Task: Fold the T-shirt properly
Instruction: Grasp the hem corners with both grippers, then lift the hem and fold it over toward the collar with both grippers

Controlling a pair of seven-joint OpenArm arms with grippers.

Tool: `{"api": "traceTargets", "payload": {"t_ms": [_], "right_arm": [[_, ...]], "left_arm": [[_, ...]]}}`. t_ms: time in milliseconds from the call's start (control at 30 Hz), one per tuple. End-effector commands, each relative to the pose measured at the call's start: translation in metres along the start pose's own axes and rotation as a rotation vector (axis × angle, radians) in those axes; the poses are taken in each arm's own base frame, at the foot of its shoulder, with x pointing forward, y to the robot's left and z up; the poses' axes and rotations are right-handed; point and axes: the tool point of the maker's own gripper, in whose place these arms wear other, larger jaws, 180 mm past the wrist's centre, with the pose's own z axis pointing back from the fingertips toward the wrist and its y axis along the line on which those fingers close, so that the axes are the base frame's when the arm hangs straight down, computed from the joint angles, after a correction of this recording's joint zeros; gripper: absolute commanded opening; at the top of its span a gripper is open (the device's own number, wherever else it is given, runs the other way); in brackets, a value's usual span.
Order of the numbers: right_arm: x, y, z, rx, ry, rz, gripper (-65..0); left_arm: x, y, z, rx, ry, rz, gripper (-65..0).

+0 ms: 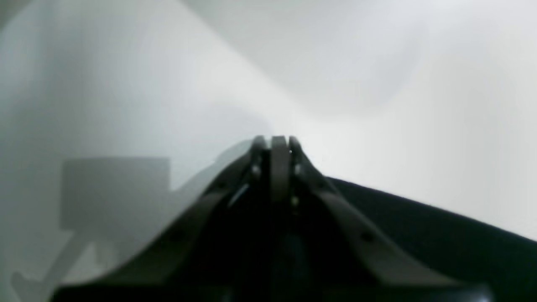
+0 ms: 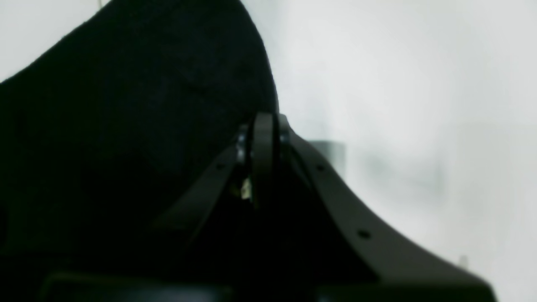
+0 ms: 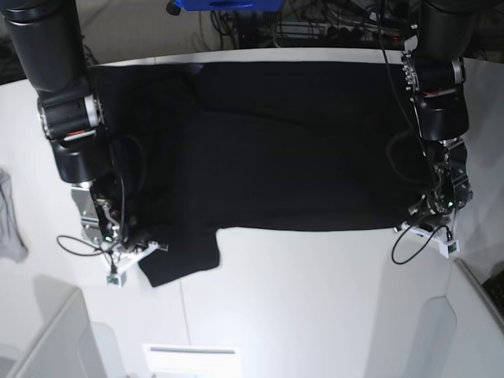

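Observation:
The black T-shirt (image 3: 291, 150) lies spread flat across the white table (image 3: 315, 299), plain side up, with one sleeve sticking out at the near left. My left gripper (image 3: 429, 216) is at the shirt's near right corner. In the left wrist view its fingers (image 1: 275, 140) are pressed together at the edge of the black cloth (image 1: 440, 235). My right gripper (image 3: 130, 250) is down at the near left sleeve. The right wrist view shows it (image 2: 263, 119) shut, with the T-shirt (image 2: 126, 126) bulging up on its left. The pinched cloth itself is too dark and blurred to make out.
A small grey cloth (image 3: 9, 224) lies at the table's left edge. Cables and a blue object (image 3: 224, 4) sit behind the far edge. A white panel (image 3: 189, 350) lies at the front, and both arms stand over the shirt's side edges.

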Motion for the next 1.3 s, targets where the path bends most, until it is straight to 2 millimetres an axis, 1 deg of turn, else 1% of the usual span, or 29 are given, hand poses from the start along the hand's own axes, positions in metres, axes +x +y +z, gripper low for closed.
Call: {"api": "traceTargets", "payload": {"t_ms": [0, 67, 100, 167, 200, 300, 367, 433, 500, 600, 733, 833, 933, 1033, 1167, 1267], "right_arm": [[0.017, -0.002, 0.003, 0.001, -0.035, -0.004, -65.0], [0.013, -0.004, 0.002, -0.003, -0.05, -0.003, -65.0], [0.016, -0.003, 0.003, 0.001, -0.064, 0.0, -65.0], [0.015, 0.001, 0.005, 0.012, -0.075, 0.004, -65.0], [0.018, 0.004, 0.007, 0.022, -0.091, 0.011, -65.0], [0.027, -0.001, 0.018, 0.03, -0.145, 0.034, -65.0], [0.032, 0.008, 0.026, 0.055, -0.181, 0.051, -65.0], [0.038, 0.002, 0.033, 0.053, -0.208, 0.049, -65.0], [0.039, -0.004, 0.037, 0.053, -0.228, 0.016, -65.0], [0.042, -0.01, 0.045, 0.055, -0.259, -0.023, -65.0], [0.035, -0.012, 0.05, 0.061, -0.237, -0.044, -65.0], [0.035, -0.011, 0.058, 0.074, -0.256, -0.056, -65.0], [0.034, -0.011, 0.066, 0.082, -0.258, -0.068, -65.0], [0.031, -0.014, 0.072, 0.086, -0.261, -0.083, -65.0], [0.029, -0.017, 0.082, 0.089, -0.273, -0.098, -65.0], [0.028, -0.019, 0.089, 0.09, -0.276, -0.107, -65.0]], "left_arm": [[-0.006, -0.003, 0.0, -0.005, 0.046, -0.005, -65.0], [-0.006, -0.003, 0.001, -0.007, 0.047, -0.005, -65.0], [-0.005, -0.003, 0.001, -0.008, 0.047, -0.002, -65.0], [0.002, -0.006, 0.004, -0.015, 0.025, -0.009, -65.0], [0.001, -0.006, 0.006, -0.016, 0.018, -0.019, -65.0], [0.006, -0.01, 0.018, -0.031, -0.033, -0.057, -65.0], [0.005, -0.011, 0.024, -0.034, -0.05, -0.075, -65.0], [0.008, -0.014, 0.029, -0.043, -0.069, -0.086, -65.0], [0.005, -0.016, 0.034, -0.047, -0.061, -0.097, -65.0], [0.012, -0.022, 0.046, -0.062, -0.083, -0.123, -65.0], [0.019, -0.03, 0.06, -0.08, -0.129, -0.154, -65.0], [0.017, -0.04, 0.07, -0.101, -0.155, -0.165, -65.0], [0.019, -0.047, 0.084, -0.118, -0.19, -0.192, -65.0], [0.013, -0.057, 0.095, -0.142, -0.209, -0.204, -65.0], [0.011, -0.065, 0.11, -0.163, -0.24, -0.224, -65.0], [0.01, -0.071, 0.126, -0.179, -0.27, -0.25, -65.0]]}}
